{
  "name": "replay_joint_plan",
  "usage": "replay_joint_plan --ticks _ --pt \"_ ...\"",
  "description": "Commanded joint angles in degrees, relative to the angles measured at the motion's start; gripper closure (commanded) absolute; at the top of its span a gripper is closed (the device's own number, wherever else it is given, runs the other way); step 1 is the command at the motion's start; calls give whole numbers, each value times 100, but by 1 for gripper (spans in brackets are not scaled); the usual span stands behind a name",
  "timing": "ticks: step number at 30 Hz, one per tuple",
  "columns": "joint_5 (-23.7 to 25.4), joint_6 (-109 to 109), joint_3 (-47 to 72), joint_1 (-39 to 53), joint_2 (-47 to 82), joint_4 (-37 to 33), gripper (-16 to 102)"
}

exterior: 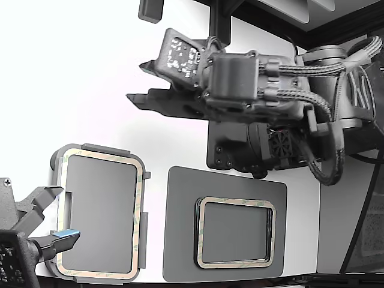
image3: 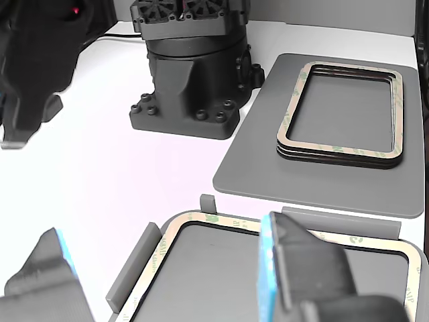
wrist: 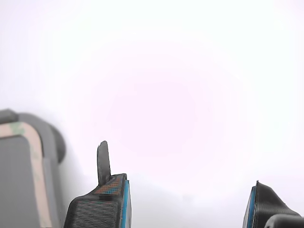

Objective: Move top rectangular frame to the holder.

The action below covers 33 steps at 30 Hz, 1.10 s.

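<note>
A thin flat tan rectangular frame [exterior: 139, 204] lies inside the light grey tabbed holder tray [exterior: 90, 149] on the white table [exterior: 72, 72]. Measured from the tray, the dark grey flat mat [exterior: 180, 240] sits just beside it towards the exterior view's right, not touching. A stack of further tan frames [exterior: 236, 233] rests on that mat. The black arm base [image3: 191, 87] stands behind the mat, farther from the tray.

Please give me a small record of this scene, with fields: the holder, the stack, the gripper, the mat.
holder: light grey tray at the exterior view's left; a tan frame already lies in it
stack: remaining frames piled on the mat
mat: dark grey mat, flat, beside the holder
gripper: gripper open, empty, beside the holder
</note>
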Motion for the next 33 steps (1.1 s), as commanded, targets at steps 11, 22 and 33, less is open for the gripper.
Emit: replay_joint_plan --ticks 11,22,33 --pt "-756 -668 3164 -993 3560 -1274 -14" --pt "-659 -650 5027 -1002 5502 -1459 -14" --pt "-1028 -914 5124 -976 5801 -1441 -14"
